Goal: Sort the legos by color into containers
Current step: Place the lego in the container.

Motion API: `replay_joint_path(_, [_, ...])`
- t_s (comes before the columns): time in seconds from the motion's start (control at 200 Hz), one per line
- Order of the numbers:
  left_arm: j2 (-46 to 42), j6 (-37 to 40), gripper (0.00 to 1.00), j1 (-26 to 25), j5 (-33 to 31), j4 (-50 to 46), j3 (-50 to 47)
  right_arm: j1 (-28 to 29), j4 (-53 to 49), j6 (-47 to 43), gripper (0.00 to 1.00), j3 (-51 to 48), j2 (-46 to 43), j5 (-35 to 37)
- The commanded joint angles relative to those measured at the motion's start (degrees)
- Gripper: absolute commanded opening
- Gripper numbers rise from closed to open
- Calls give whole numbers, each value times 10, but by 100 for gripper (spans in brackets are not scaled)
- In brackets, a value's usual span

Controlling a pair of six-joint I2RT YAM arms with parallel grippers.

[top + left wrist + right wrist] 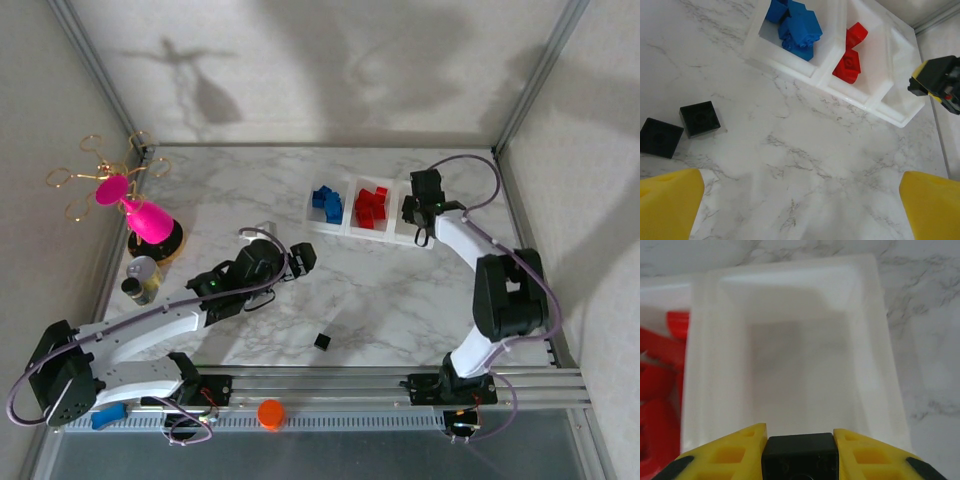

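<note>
Three containers [349, 210] joined in a row. Blue legos [326, 203] heaped in one bin, maybe four or five, too jumbled for a firm number. Same deal with the red legos [371, 208] next door: roughly five from above, just two in plain sight from the left wrist. Black much easier: two black legos [700, 118] side by side in the left wrist view, a lone black brick [322, 341] from above, plus a pinched black brick [800, 455] in the right gripper [800, 439]. So three for sure, possibly four, no telling about double counting between views. Extras: one pink cup [150, 220], one orange ball [270, 413], one blue clip [108, 416].
</note>
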Motion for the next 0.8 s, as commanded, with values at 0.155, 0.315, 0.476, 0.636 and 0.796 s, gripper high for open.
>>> replay_joint_path(0.155, [19, 15, 100, 5, 12, 20, 21, -6, 20, -29, 42, 76, 71, 47])
replay_joint_path(0.315, [12, 14, 100, 6, 8, 21, 20, -6, 19, -28, 55, 78, 49, 25])
replay_joint_path(0.476, [-4, 7, 99, 5, 5, 17, 16, 4, 14, -4, 59, 43, -19, -40])
replay_joint_path(0.636, [-41, -5, 100, 6, -6, 8, -3, 57, -17, 6, 63, -10, -93, -53])
replay_joint_path(0.796, [-72, -13, 100, 6, -14, -20, -20, 125, -51, 12, 66, -68, -156, -66])
